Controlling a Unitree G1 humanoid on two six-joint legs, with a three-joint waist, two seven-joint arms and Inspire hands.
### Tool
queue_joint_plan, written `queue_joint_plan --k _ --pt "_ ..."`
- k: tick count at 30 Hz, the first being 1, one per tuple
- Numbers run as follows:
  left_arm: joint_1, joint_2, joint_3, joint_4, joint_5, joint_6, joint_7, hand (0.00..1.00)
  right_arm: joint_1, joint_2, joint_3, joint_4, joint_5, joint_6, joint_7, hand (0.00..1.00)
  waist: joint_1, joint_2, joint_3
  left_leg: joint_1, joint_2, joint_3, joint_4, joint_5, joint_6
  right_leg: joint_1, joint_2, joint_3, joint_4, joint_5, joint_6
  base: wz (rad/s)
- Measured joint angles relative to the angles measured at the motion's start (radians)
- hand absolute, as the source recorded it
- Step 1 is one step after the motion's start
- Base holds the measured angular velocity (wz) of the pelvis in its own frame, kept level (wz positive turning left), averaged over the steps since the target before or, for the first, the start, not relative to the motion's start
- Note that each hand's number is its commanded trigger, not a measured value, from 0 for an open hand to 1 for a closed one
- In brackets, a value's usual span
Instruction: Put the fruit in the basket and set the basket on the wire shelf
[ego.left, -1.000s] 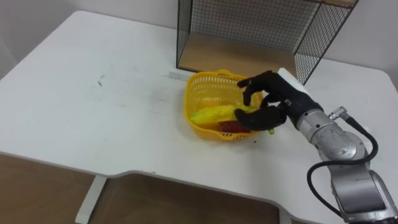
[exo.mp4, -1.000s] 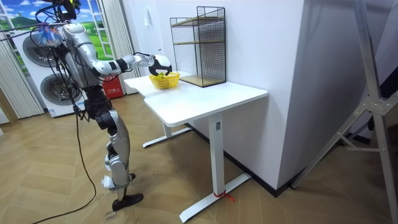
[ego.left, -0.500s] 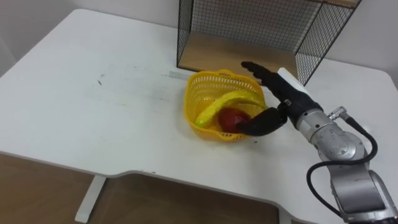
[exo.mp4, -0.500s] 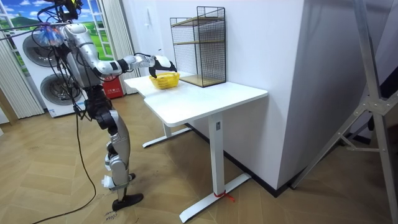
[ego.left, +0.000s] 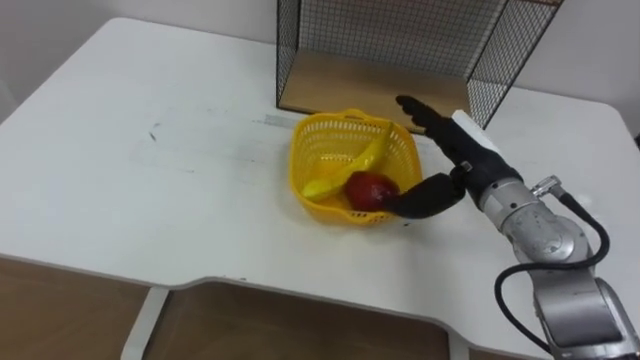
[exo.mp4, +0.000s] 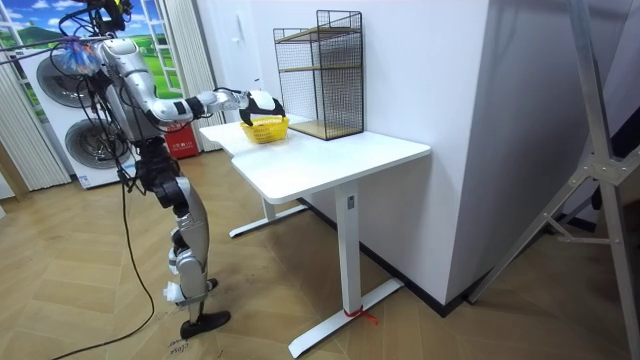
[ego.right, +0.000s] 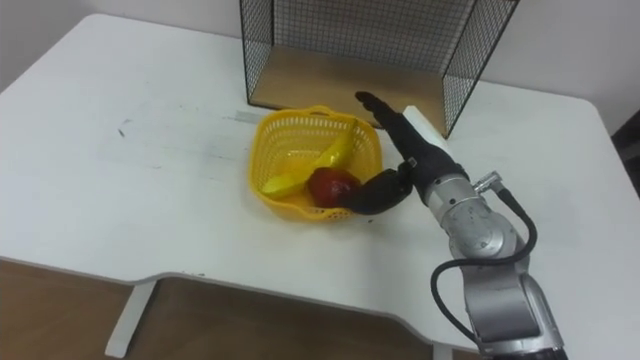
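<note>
The white bench (ego.left: 150, 200) carries everything. At its far edge, toward the right corner, stands the wire shelf (ego.left: 400, 40), its wooden floor bare. Just in front of the shelf, apart from it, the yellow basket (ego.left: 303, 152) sits on the bench, well back from the near edge.

Inside the basket a banana (ego.left: 340, 173) lies slantwise from the near left wall toward the far right, and a red fruit (ego.left: 370, 189), likely an apple, rests against the near right wall beside it. No fruit lies loose on the bench, so the filling looks done. What is left, as I judge it, is to take hold of the basket and lift it onto the shelf.

The right robot hand (ego.left: 468, 162) comes in from the bench's right side, spread wide and holding nothing. Its straight fingers (ego.left: 425, 115) reach over the basket's far right rim, while the thumb (ego.left: 420, 198) bends low along the near right wall, by the red fruit, so that the basket's right side lies between them.
</note>
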Motion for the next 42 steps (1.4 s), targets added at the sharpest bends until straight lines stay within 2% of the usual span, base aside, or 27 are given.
queue_joint_plan --k 5,7,11,13,16,17,20,22,25,27,29,33,38,39,42 --pt "0.031 -0.001 0.001 0.001 -0.034 0.000 0.020 0.00 0.001 0.000 -0.001 0.000 0.101 0.000 -0.059 0.00 -0.010 0.005 -0.0013 0.014 -0.001 0.000 -0.003 0.000 0.000 0.014 -0.001 0.000 -0.001 0.000 0.000 0.00" --pt "0.040 -0.001 0.001 0.001 -0.042 0.000 0.028 0.00 0.001 0.000 -0.001 0.000 0.146 -0.001 -0.091 0.00 -0.014 0.009 -0.0044 0.015 -0.001 0.000 -0.005 0.000 0.000 0.016 -0.001 0.001 0.000 0.000 0.001 0.00" --pt "0.054 -0.001 0.036 -0.002 -0.152 -0.008 0.073 0.00 0.041 -0.004 -0.034 0.012 0.229 -0.035 -0.170 0.00 -0.018 0.016 -0.0071 0.020 -0.001 -0.008 0.001 0.000 0.000 0.026 -0.001 -0.004 -0.001 0.000 0.001 0.05" --pt "0.058 -0.001 0.051 -0.002 -0.217 -0.010 0.103 0.00 0.072 -0.006 -0.054 0.012 0.251 -0.035 -0.209 0.00 -0.021 0.023 -0.0061 0.019 -0.002 -0.014 0.006 -0.001 0.001 0.029 -0.002 -0.014 -0.001 0.000 0.001 0.07" --pt "0.060 -0.006 0.115 -0.001 -0.298 -0.010 0.147 0.00 0.110 -0.006 -0.104 0.014 0.287 -0.035 -0.259 0.00 -0.023 0.043 -0.0018 0.015 -0.002 -0.015 0.013 -0.001 0.002 0.028 -0.002 -0.008 -0.001 0.001 0.001 0.00" --pt "0.064 -0.007 0.158 -0.002 -0.343 -0.012 0.172 0.00 0.124 -0.007 -0.124 0.014 0.299 -0.035 -0.284 0.00 -0.018 0.046 -0.0053 0.017 -0.002 -0.008 0.009 0.000 0.002 0.025 -0.002 0.002 -0.001 -0.001 0.003 -0.12" --pt "0.072 -0.006 0.273 -0.024 -0.419 -0.020 0.260 0.00 0.174 -0.008 -0.168 0.011 0.318 -0.036 -0.357 0.00 -0.021 0.056 -0.0072 0.019 -0.004 -0.003 -0.006 0.006 0.005 0.021 -0.003 0.006 -0.004 -0.001 0.003 -0.05" --pt "0.089 -0.009 0.323 -0.075 -0.458 -0.024 0.321 0.00 0.216 -0.007 -0.193 0.011 0.334 -0.036 -0.401 0.00 -0.018 0.053 -0.0106 0.021 -0.006 -0.003 -0.013 0.007 0.006 0.021 -0.004 0.005 -0.006 -0.001 0.005 0.00" --pt "0.093 -0.012 0.402 -0.192 -0.538 -0.043 0.462 0.00 0.257 -0.008 -0.239 0.012 0.385 -0.036 -0.485 0.00 -0.020 0.054 -0.0113 0.023 -0.009 -0.003 -0.022 0.010 0.008 0.012 -0.007 0.003 -0.013 0.000 0.006 0.00" --pt "0.086 -0.011 0.422 -0.244 -0.566 -0.068 0.539 0.00 0.257 -0.008 -0.253 0.012 0.387 -0.037 -0.530 0.00 -0.018 0.056 -0.0122 0.018 -0.009 -0.003 -0.023 0.010 0.008 0.013 -0.007 0.004 -0.014 0.000 0.007 0.00" --pt "0.079 -0.012 0.431 -0.299 -0.584 -0.078 0.600 0.00 0.262 -0.008 -0.260 0.012 0.386 -0.038 -0.558 0.00 -0.021 0.057 -0.0129 0.018 -0.011 -0.007 -0.026 0.010 0.008 0.014 -0.008 0.002 -0.016 0.000 0.007 0.02" --pt "0.062 -0.015 0.433 -0.507 -0.583 -0.090 0.730 0.00 0.283 -0.001 -0.276 0.023 0.380 -0.048 -0.597 0.00 -0.020 0.058 -0.0119 0.027 -0.012 -0.014 -0.026 0.010 0.008 0.017 -0.008 0.003 -0.015 0.000 0.008 0.03" --pt "0.060 -0.020 0.435 -0.762 -0.564 -0.129 0.828 0.00 0.308 0.003 -0.278 0.024 0.409 -0.058 -0.597 0.00 -0.014 0.064 -0.0084 0.035 -0.011 -0.013 -0.029 0.009 0.008 0.021 -0.008 0.009 -0.012 0.000 0.008 -0.04" --pt "0.058 -0.020 0.435 -0.810 -0.545 -0.148 0.841 0.00 0.308 0.003 -0.278 0.024 0.417 -0.065 -0.597 0.00 -0.015 0.065 -0.0076 0.036 -0.011 -0.012 -0.030 0.009 0.008 0.023 -0.008 0.010 -0.012 0.000 0.008 0.00" --pt "0.058 -0.020 0.434 -0.913 -0.481 -0.168 0.851 0.00 0.308 0.009 -0.284 0.041 0.420 -0.102 -0.595 0.00 -0.018 0.070 -0.0044 0.034 -0.011 -0.012 -0.033 0.009 0.008 0.024 -0.008 0.011 -0.016 0.000 0.008 0.00"
